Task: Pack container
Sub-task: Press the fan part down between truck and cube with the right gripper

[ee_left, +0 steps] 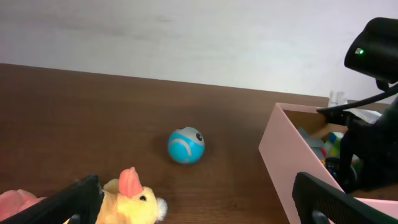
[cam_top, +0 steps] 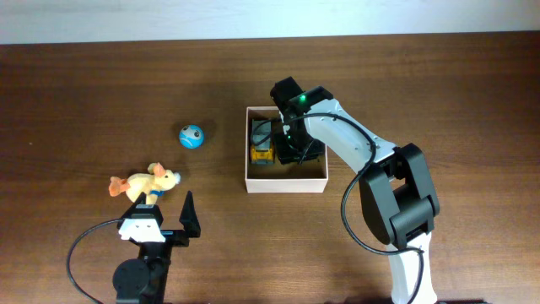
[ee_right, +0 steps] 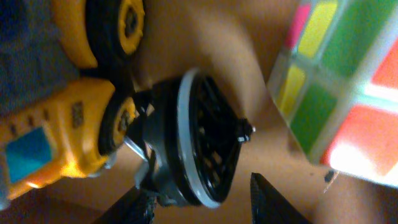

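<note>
The container (cam_top: 285,186) stands right of the table's middle, white outside and tan inside; its pale wall (ee_left: 286,155) shows in the left wrist view. My right gripper (cam_top: 292,145) reaches down into it. Its jaws (ee_right: 198,186) are part open at a black round toy (ee_right: 199,137) with a white ring, which lies against the left finger. A yellow truck (ee_right: 56,130) and a colourful cube (ee_right: 339,81) lie on the container floor beside it. My left gripper (cam_top: 164,215) stands open at the front left, just in front of a yellow plush duck (cam_top: 143,182).
A blue ball (cam_top: 191,135) with a face sits on the bare wood left of the container, also ahead of the left gripper's open fingers (ee_left: 185,145). The duck's head (ee_left: 134,199) shows by the left finger. The right arm's cable loops over the table beside the container.
</note>
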Tool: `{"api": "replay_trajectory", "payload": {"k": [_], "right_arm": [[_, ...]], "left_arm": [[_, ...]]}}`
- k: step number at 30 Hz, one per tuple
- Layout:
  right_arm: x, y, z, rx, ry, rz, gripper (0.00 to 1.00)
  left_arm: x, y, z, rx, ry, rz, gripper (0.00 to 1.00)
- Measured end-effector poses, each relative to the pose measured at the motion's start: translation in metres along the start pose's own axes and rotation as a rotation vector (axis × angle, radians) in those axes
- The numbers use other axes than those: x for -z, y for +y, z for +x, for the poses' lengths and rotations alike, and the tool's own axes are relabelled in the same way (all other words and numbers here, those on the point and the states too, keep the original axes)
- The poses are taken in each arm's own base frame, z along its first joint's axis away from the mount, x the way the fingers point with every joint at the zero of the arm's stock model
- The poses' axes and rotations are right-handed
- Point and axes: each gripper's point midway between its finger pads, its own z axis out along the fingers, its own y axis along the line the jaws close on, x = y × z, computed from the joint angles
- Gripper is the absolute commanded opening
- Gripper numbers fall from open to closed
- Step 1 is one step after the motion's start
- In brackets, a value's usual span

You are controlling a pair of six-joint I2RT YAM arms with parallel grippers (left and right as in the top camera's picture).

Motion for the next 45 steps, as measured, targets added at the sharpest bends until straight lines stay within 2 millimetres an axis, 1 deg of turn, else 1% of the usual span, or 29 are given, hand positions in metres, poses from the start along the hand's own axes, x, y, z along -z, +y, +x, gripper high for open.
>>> {"api": "replay_trajectory", "payload": {"k": [13,20,27,37,45], "right_arm": [[0.001,0.003,-0.023,-0.015,-0.094,-0.005,0.43],[0.001,0.004,-0.028,-0.018,-0.116,-0.011,0.37],[0.001,0.005,-0.03,-0.017,-0.125,-0.013,0.37],[0.004,0.008,-0.046,-0.014,-0.188,-0.025,0.37],[0.006,0.003,-0.055,-0.037,-0.231,-0.003,0.37]], "left_arm": [[0.0,0.0,0.0,0.0,0.0,0.0,0.99],[0.0,0.0,0.0,0.0,0.0,0.0,0.99],[0.0,0.0,0.0,0.0,0.0,0.0,0.99],[0.0,0.0,0.0,0.0,0.0,0.0,0.99],[0.0,0.0,0.0,0.0,0.0,0.0,0.99]]}}
